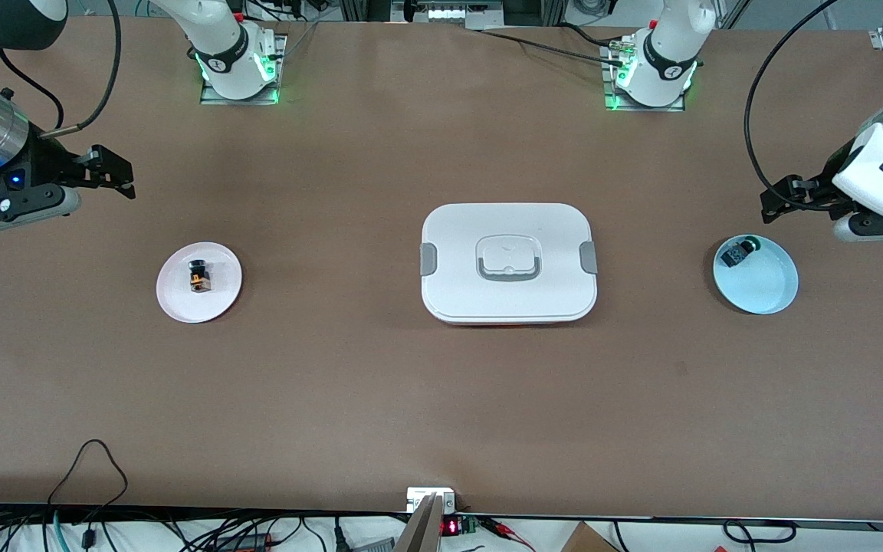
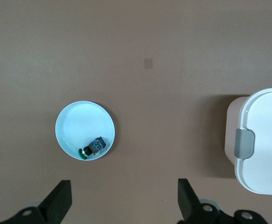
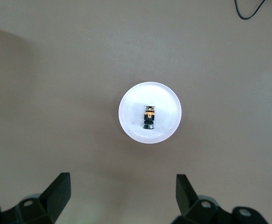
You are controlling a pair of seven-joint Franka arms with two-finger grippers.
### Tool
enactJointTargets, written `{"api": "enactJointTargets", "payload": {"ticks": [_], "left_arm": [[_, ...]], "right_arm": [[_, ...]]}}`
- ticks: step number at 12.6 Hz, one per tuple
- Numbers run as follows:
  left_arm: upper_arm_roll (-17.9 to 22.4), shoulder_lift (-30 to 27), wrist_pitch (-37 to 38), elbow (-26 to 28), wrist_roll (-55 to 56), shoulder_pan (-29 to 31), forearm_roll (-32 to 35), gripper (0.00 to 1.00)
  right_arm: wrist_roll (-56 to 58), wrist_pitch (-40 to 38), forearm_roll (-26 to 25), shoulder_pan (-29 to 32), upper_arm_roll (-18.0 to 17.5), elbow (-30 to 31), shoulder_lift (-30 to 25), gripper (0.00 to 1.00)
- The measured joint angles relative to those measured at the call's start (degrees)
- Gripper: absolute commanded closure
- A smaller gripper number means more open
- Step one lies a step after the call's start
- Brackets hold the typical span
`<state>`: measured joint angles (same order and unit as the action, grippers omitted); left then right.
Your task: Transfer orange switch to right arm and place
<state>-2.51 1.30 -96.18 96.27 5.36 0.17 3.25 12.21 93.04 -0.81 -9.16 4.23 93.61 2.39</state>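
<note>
The orange switch (image 1: 198, 277) lies on a small pale pink plate (image 1: 181, 303) toward the right arm's end of the table. In the right wrist view the switch (image 3: 149, 116) rests in the middle of that plate (image 3: 127, 112). My right gripper (image 1: 116, 172) hangs open over bare table beside the plate, and nothing is between its fingers (image 3: 122, 182). At the left arm's end, my left gripper (image 1: 777, 199) is open and empty (image 2: 124, 189), over bare table next to a light blue plate (image 1: 763, 287).
The blue plate (image 2: 77, 123) holds a black-grey part with a green cap (image 2: 94, 146). A white lidded box with grey latches (image 1: 508, 262) sits mid-table between the two plates; its corner (image 2: 266, 140) shows in the left wrist view. Cables lie along the table's near edge.
</note>
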Motion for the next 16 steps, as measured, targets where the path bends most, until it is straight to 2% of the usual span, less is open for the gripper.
{"api": "enactJointTargets", "payload": {"ticks": [16], "left_arm": [[0.00,0.10,0.20,-0.14,0.00,-0.06,0.00,0.00]], "right_arm": [[0.55,0.00,1.21,0.03,0.10,0.00,0.05,0.00]]}}
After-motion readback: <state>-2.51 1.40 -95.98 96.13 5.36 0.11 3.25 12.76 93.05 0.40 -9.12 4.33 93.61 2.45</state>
